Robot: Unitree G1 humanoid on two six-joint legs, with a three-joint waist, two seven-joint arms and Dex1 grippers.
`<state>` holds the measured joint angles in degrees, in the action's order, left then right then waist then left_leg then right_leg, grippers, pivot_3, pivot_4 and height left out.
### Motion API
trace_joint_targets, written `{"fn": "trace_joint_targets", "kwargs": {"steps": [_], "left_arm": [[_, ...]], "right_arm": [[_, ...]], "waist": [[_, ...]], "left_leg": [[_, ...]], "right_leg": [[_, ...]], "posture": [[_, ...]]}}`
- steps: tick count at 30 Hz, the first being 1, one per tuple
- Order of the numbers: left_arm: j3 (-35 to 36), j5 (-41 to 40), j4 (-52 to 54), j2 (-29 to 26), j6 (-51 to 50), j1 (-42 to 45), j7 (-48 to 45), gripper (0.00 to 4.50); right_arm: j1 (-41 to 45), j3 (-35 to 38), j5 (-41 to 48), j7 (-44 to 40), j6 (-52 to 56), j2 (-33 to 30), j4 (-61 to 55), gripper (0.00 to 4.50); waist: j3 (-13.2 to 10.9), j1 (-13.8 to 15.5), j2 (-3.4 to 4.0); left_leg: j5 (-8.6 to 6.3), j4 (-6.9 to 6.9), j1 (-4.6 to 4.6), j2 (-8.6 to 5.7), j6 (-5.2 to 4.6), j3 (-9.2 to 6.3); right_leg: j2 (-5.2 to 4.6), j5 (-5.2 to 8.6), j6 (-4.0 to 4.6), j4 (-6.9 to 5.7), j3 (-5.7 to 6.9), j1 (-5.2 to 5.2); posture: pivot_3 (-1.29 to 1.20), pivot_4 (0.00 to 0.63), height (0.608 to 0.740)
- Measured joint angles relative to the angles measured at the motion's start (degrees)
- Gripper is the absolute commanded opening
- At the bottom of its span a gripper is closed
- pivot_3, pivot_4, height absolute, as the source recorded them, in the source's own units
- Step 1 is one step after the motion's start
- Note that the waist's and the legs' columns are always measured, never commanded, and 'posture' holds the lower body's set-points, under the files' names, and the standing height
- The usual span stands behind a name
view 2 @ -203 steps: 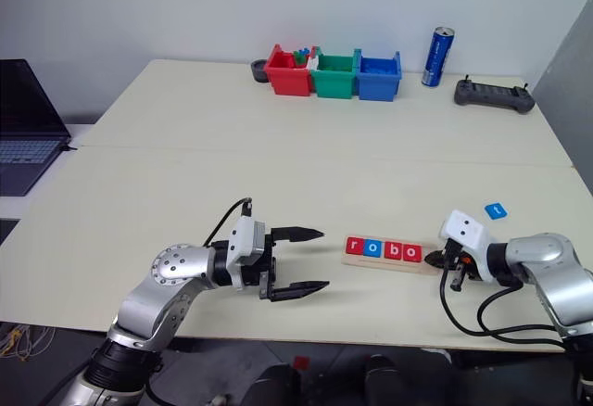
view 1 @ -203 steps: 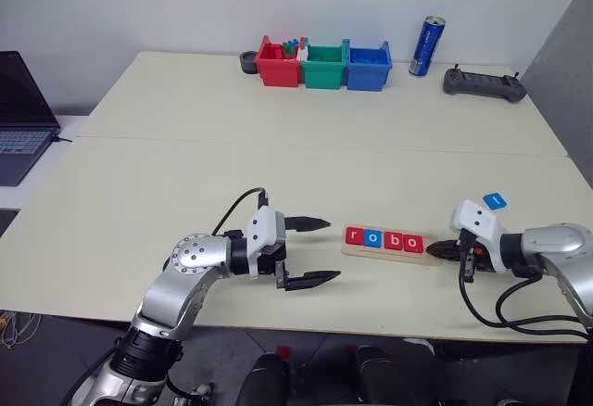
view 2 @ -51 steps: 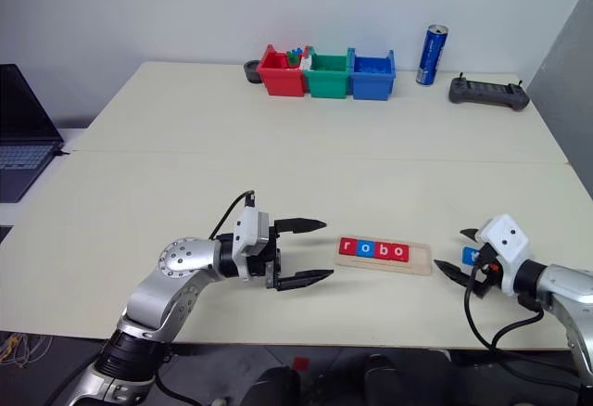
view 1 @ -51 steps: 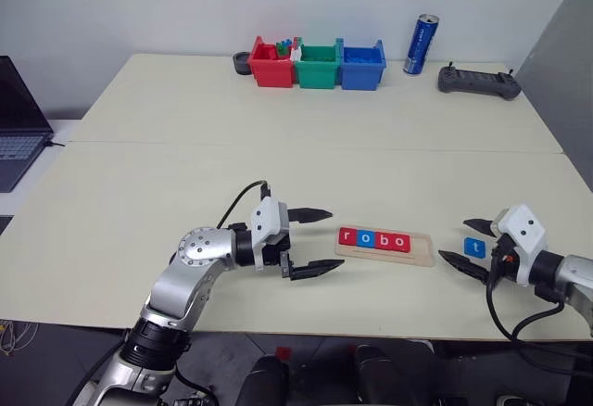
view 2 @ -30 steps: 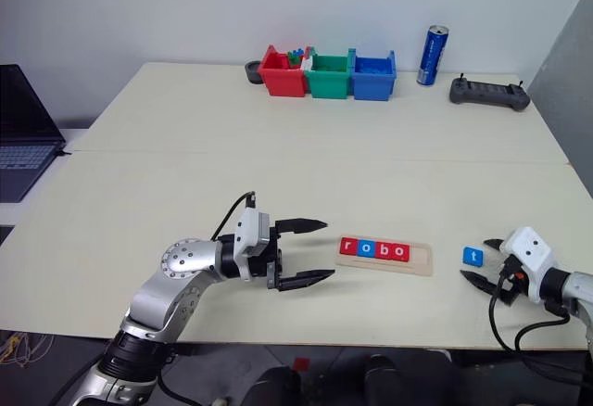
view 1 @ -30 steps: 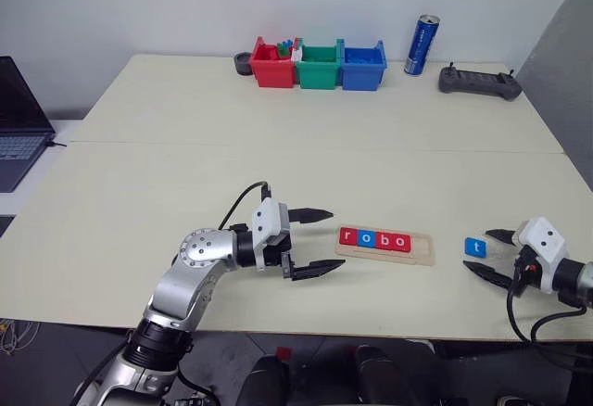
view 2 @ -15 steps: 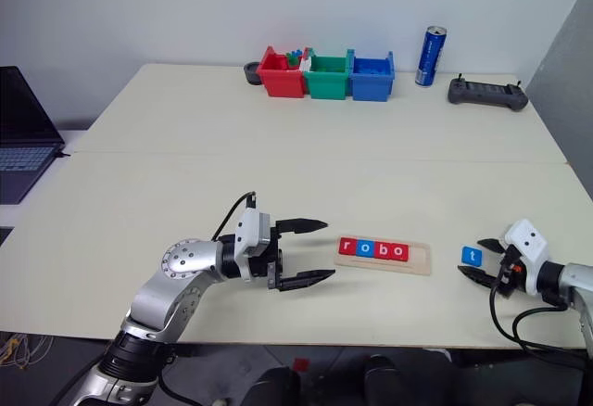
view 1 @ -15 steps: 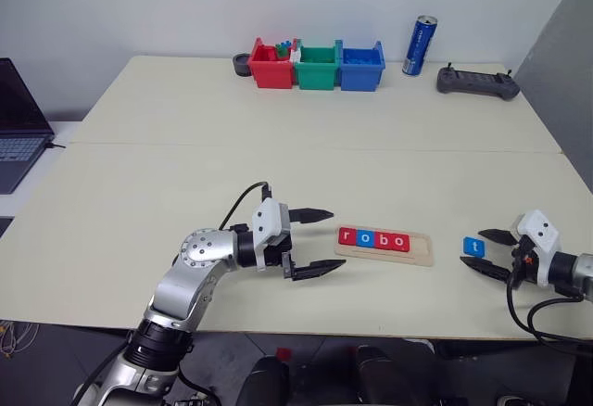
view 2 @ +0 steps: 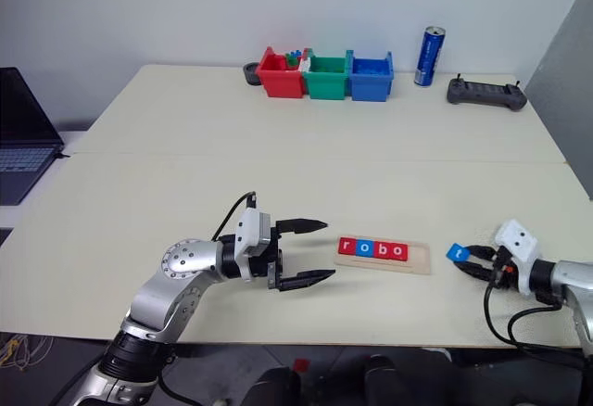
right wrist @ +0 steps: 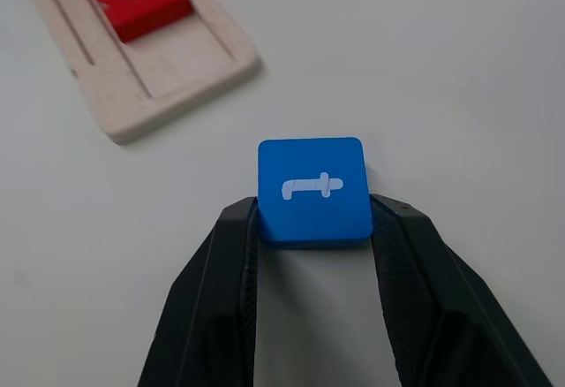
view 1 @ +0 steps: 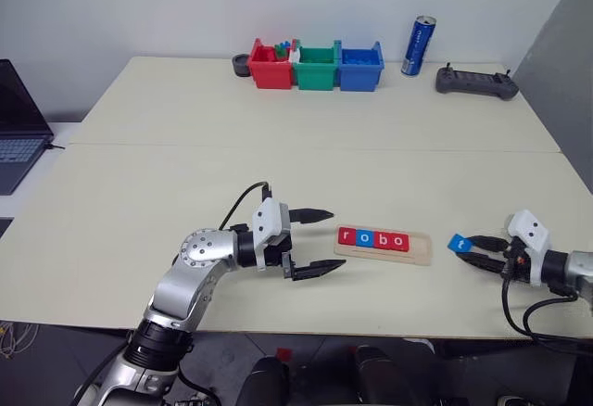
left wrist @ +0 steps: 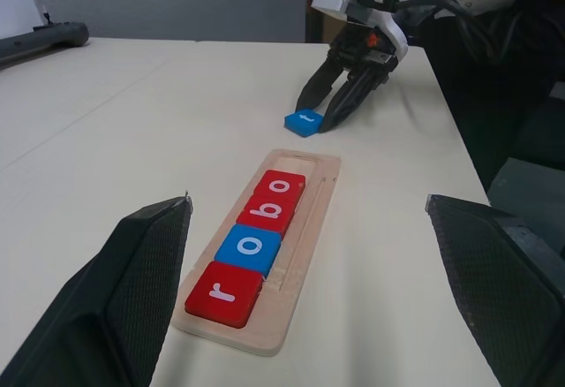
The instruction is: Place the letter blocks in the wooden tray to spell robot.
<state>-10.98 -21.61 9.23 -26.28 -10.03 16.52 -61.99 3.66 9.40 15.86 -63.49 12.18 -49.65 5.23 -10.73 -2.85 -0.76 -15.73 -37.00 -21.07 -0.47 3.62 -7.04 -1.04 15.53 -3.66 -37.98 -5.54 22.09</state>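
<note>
The wooden tray (view 1: 419,247) lies near the table's front edge with four letter blocks (view 1: 372,238) in its groove, reading r, o, b, o; the groove's right end is bare. Just right of the tray is a blue block marked t (right wrist: 313,191). My right gripper (right wrist: 316,221) is shut on it, one black finger against each side, and the block is low over or on the table (view 1: 278,165). Left of the tray, my left gripper (view 1: 336,238) stays open and level, pointing at the tray's left end with nothing between its fingers.
Red (view 1: 275,65), green (view 1: 318,65) and blue (view 1: 361,65) bins stand in a row at the table's far edge, with a blue can (view 1: 419,46) and a dark controller (view 1: 473,82) to their right. A laptop (view 1: 14,119) sits off the left side.
My right gripper has slid left onto the blue t block and narrowed its fingers onto its sides; the block now sits a little closer to the tray. The left arm has kept still.
</note>
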Motion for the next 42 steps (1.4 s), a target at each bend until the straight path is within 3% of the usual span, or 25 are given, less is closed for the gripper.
{"fn": "trace_joint_targets", "kwargs": {"steps": [9, 24, 42], "left_arm": [[0.1, -0.6, -0.2, 0.2, 0.1, 1.3, 0.1, 4.5], [0.2, -0.6, 0.1, 0.0, 0.1, 0.7, 1.4, 4.5], [0.2, -0.7, 0.3, -0.5, 0.1, 0.1, 1.2, 4.5]], "right_arm": [[4.3, -5.8, 0.6, -2.4, 2.9, -0.2, -8.8, 1.45], [11.1, -12.7, -3.8, -6.7, -2.3, -0.5, -0.9, 1.45], [13.1, -13.5, -5.7, -8.0, -5.2, -0.4, 2.9, 1.45]], "waist": [[0.0, 0.3, -0.02], [0.0, 0.3, -0.02], [0.0, 0.3, -0.02]], "left_leg": [[0.0, 0.0, -0.03, -0.01, 0.0, -0.03], [0.0, 0.0, -0.02, 0.0, 0.0, -0.03], [0.0, 0.0, -0.01, 0.0, 0.0, -0.02]], "right_leg": [[-0.01, 0.0, 0.0, 0.03, 0.03, 0.0], [-0.01, 0.0, 0.0, 0.02, 0.03, 0.02], [-0.01, 0.0, 0.01, 0.01, 0.03, 0.02]], "posture": [[0.0, 0.15, 0.74], [0.0, 0.15, 0.74], [0.0, 0.15, 0.74]]}}
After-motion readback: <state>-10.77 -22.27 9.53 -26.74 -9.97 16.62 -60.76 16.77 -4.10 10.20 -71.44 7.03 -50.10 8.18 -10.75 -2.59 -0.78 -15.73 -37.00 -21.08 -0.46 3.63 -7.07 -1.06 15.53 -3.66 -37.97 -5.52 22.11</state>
